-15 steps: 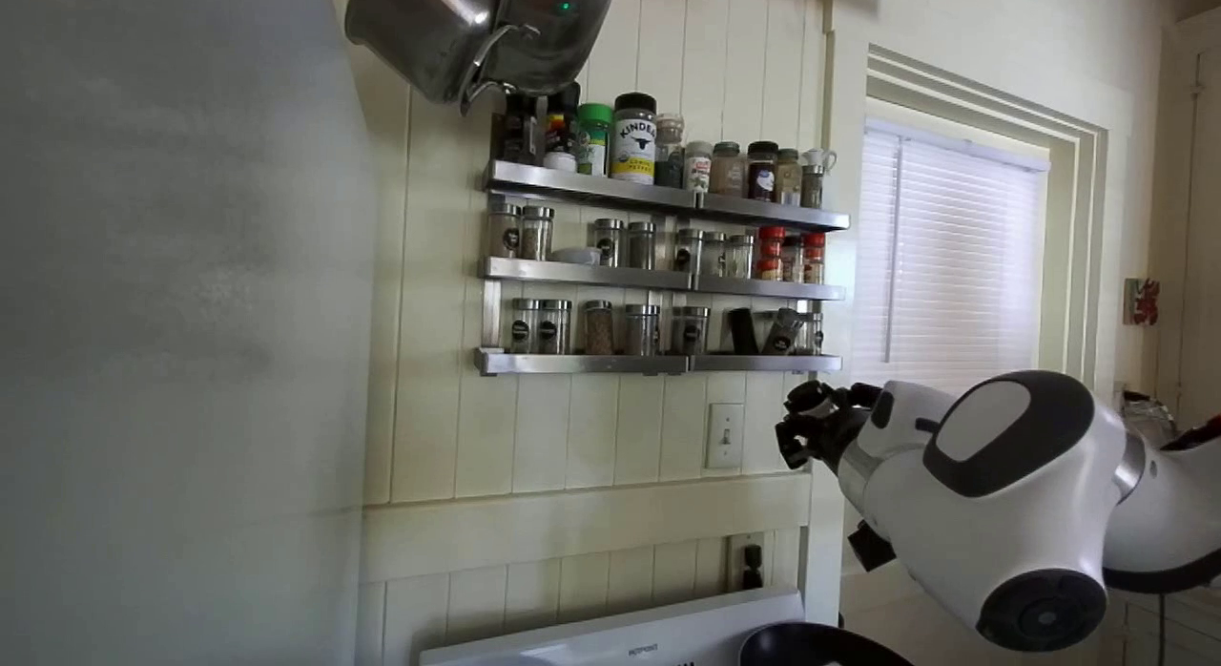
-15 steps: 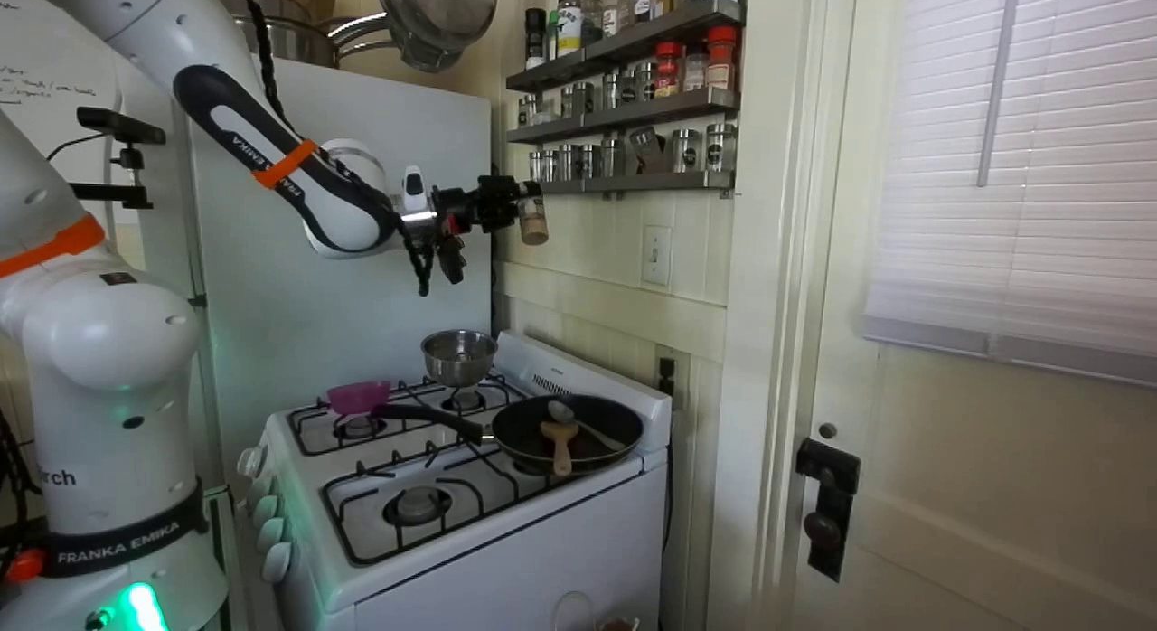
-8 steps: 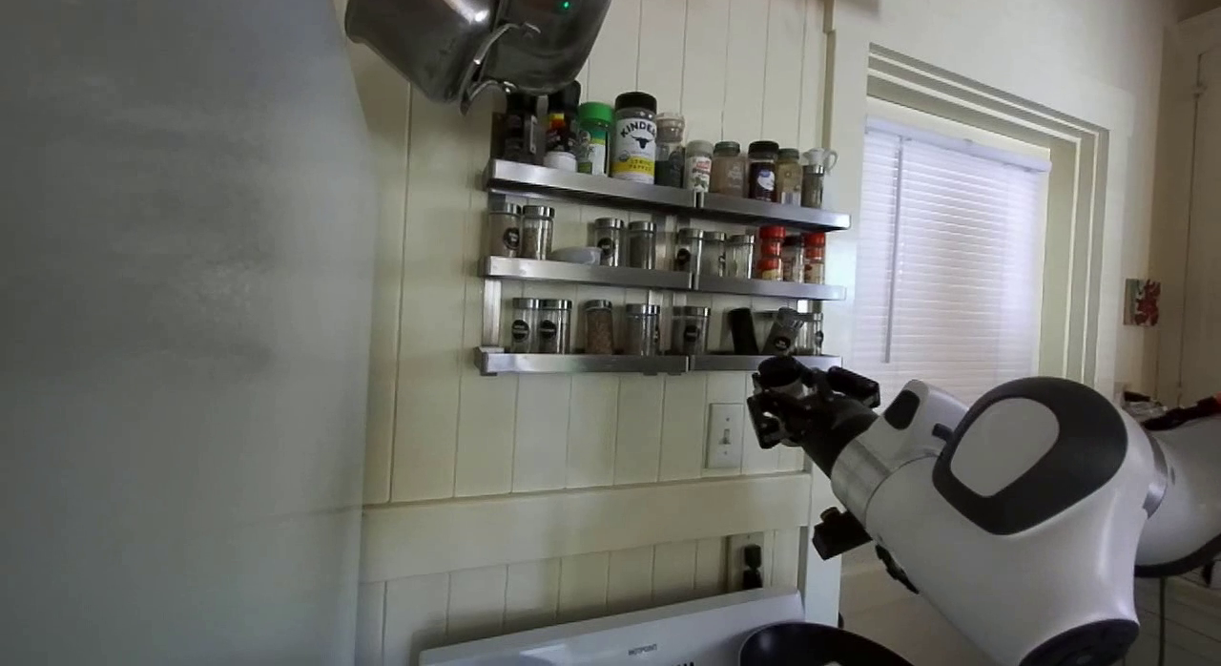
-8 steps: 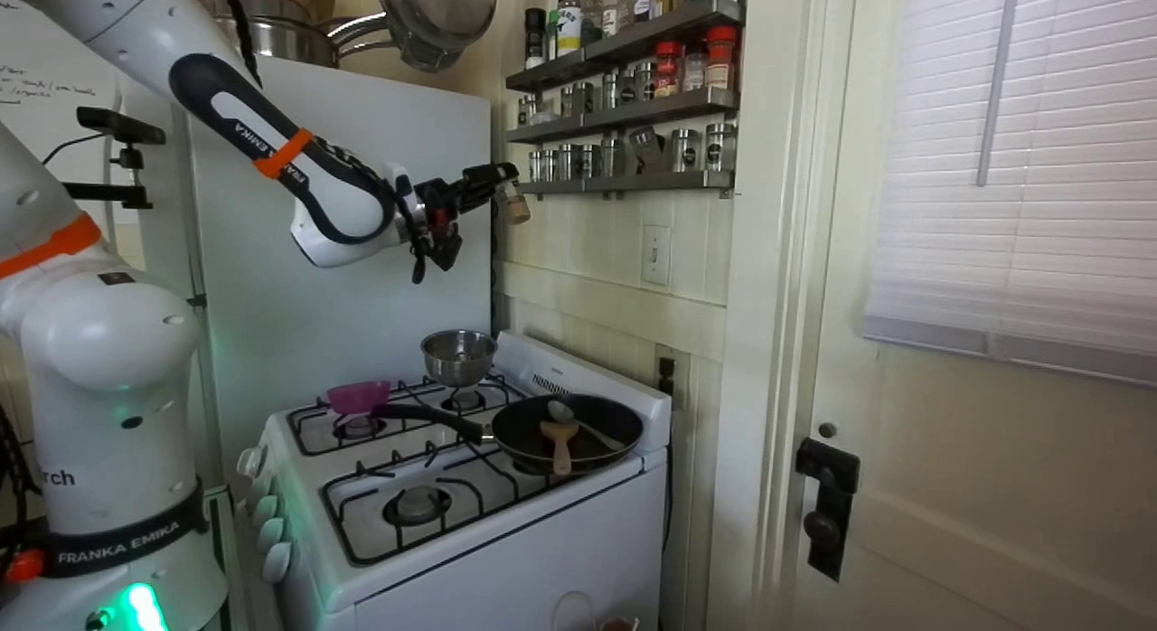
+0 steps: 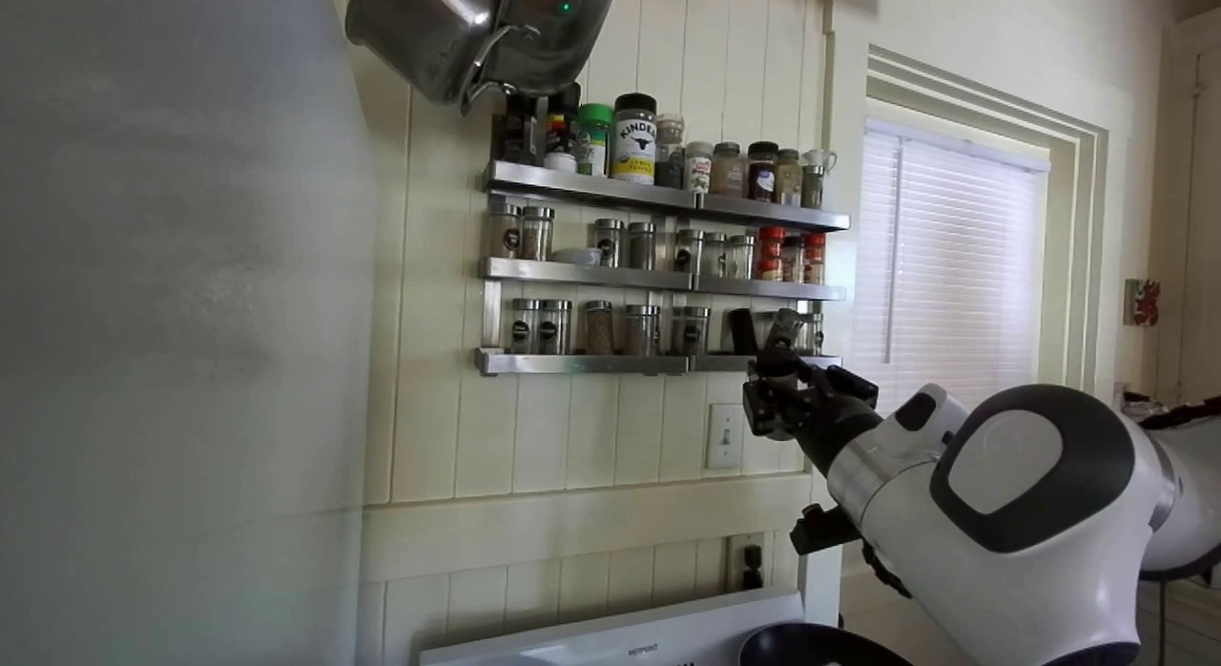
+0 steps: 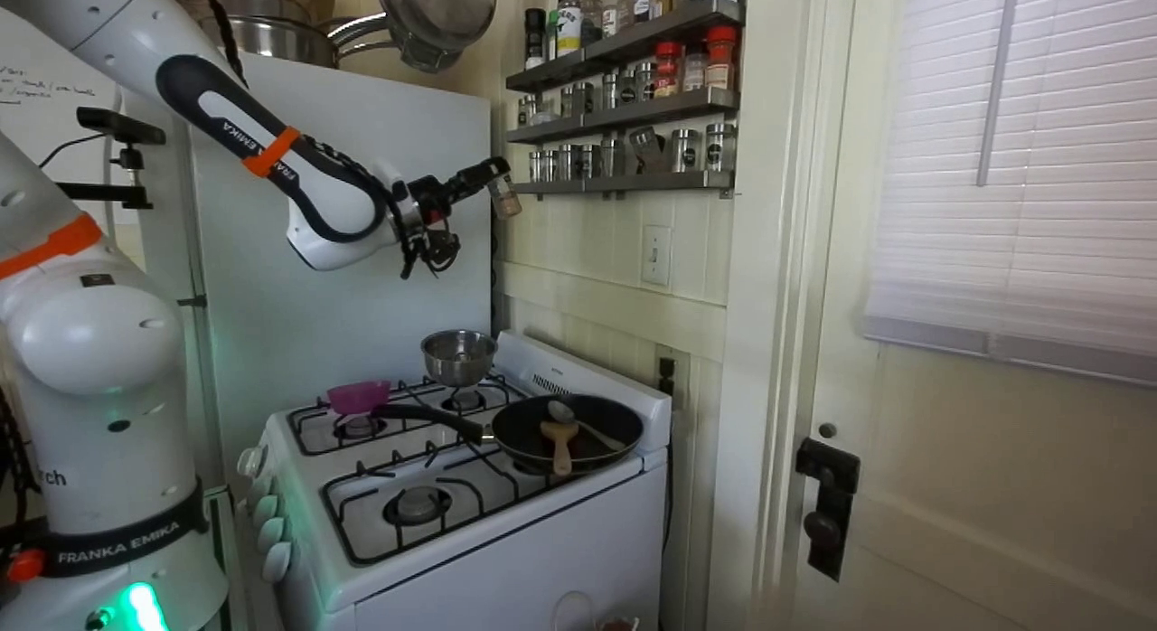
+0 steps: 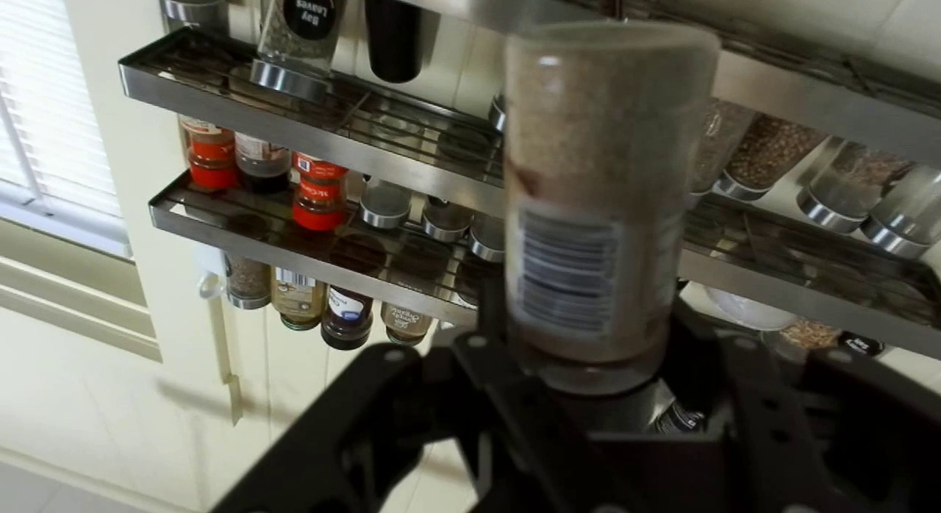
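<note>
Tan and cylindrical, a clear-walled, white-labelled jar (image 7: 610, 167) is pinched by the black gripper (image 7: 592, 336); it tilts in mid-air near three silver metal wall shelves (image 5: 591, 273) holding assorted spice containers (image 5: 641, 330), higher than the white gas stove (image 6: 506, 568).

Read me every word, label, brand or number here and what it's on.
"FRANKA EMIKA": robot base band; also forearm, partly covered.
"rch", partial: robot column.
"HOTPOINT": stove panel.
"KINDE", end unclear: top-shelf bottle.
"Bay Leaves": leaning jar.
"Simply Organic": spice bottle.
"McC", rest unclear: red-capped bottle.
Too small or blurred: label on held jar, whiteboard writing, most others.
</note>
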Tool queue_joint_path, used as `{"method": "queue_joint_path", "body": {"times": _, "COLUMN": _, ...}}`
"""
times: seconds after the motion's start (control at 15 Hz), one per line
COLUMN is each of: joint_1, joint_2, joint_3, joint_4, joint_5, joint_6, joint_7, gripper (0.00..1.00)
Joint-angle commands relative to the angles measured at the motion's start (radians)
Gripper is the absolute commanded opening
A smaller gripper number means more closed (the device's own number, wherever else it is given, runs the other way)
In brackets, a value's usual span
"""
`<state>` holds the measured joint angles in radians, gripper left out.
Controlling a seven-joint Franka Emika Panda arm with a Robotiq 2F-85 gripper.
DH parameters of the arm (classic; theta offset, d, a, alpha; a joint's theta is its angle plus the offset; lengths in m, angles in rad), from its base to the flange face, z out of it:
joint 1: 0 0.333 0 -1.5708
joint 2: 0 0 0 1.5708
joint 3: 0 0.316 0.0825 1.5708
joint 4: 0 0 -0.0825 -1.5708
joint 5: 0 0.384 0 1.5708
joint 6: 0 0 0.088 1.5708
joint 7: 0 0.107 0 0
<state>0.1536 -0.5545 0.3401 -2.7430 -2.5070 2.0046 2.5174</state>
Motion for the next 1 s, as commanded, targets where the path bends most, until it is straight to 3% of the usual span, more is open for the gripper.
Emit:
{"method": "queue_joint_path", "body": {"times": 0.0, "joint_1": -0.007, "joint_2": -0.020, "joint_3": -0.003, "joint_4": 0.016, "joint_5": 0.000, "joint_6": 0.022, "joint_7": 0.055, "gripper": 0.25}}
{"method": "queue_joint_path", "body": {"times": 0.4, "joint_1": -0.089, "joint_2": -0.119, "joint_3": 0.123, "joint_4": 0.052, "joint_5": 0.000, "joint_6": 0.073, "joint_7": 0.291, "gripper": 0.25}}
{"method": "queue_joint_path", "body": {"times": 0.47, "joint_1": 0.121, "joint_2": -0.092, "joint_3": -0.045, "joint_4": 0.068, "joint_5": 0.000, "joint_6": 0.028, "joint_7": 0.189, "gripper": 0.25}}
{"method": "queue_joint_path", "body": {"times": 0.53, "joint_1": 0.094, "joint_2": -0.110, "joint_3": -0.024, "joint_4": 0.073, "joint_5": 0.000, "joint_6": 0.043, "joint_7": 0.202, "gripper": 0.25}}
{"method": "queue_joint_path", "body": {"times": 0.6, "joint_1": -0.053, "joint_2": -0.156, "joint_3": 0.084, "joint_4": 0.069, "joint_5": 0.000, "joint_6": 0.092, "joint_7": 0.306, "gripper": 0.25}}
{"method": "queue_joint_path", "body": {"times": 0.67, "joint_1": 0.172, "joint_2": -0.130, "joint_3": -0.097, "joint_4": 0.075, "joint_5": -0.002, "joint_6": 0.034, "joint_7": 0.201, "gripper": 0.25}}
{"method": "queue_joint_path", "body": {"times": 0.73, "joint_1": 0.224, "joint_2": -0.149, "joint_3": -0.150, "joint_4": 0.065, "joint_5": -0.005, "joint_6": 0.020, "joint_7": 0.201, "gripper": 0.25}}
{"method": "queue_joint_path", "body": {"times": 0.87, "joint_1": 0.110, "joint_2": -0.196, "joint_3": -0.089, "joint_4": 0.048, "joint_5": -0.005, "joint_6": 0.090, "joint_7": 0.278, "gripper": 0.25}}
{"method": "queue_joint_path", "body": {"times": 0.93, "joint_1": 0.205, "joint_2": -0.134, "joint_3": -0.146, "joint_4": 0.075, "joint_5": -0.005, "joint_6": 0.016, "joint_7": 0.174, "gripper": 0.50}}
